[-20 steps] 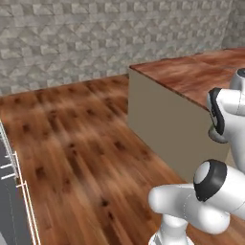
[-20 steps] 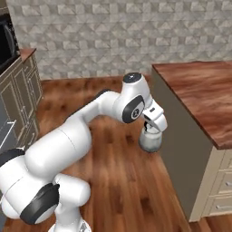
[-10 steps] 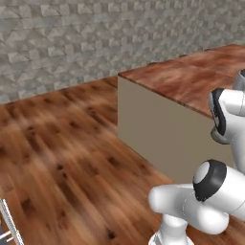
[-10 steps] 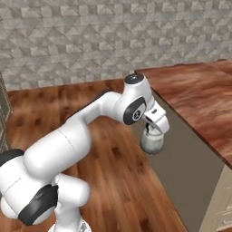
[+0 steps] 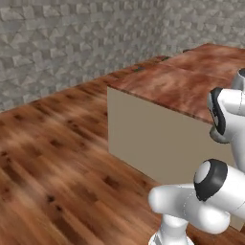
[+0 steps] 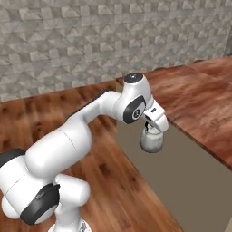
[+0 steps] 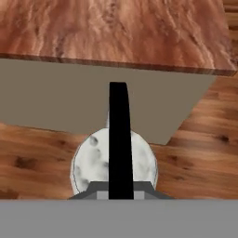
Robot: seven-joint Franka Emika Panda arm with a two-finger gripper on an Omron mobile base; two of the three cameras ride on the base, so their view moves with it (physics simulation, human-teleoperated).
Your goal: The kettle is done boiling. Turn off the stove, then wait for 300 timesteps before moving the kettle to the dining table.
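Wood-plank floor lay below. Hand (image 6: pixel 152 128) was clamped on the kettle's (image 6: pixel 151 141) handle, kettle hanging under it, beside the dining table (image 6: pixel 199 104); carry was under way, setting down on the dining table remained.

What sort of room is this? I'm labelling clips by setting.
Probably a home kitchen or dining area, rendered: a large island-style dining table with a reddish wood-grain top and plain beige sides, a grey stone-tile wall, wood plank flooring, and a small silvery kettle hanging from the robot's pincer.
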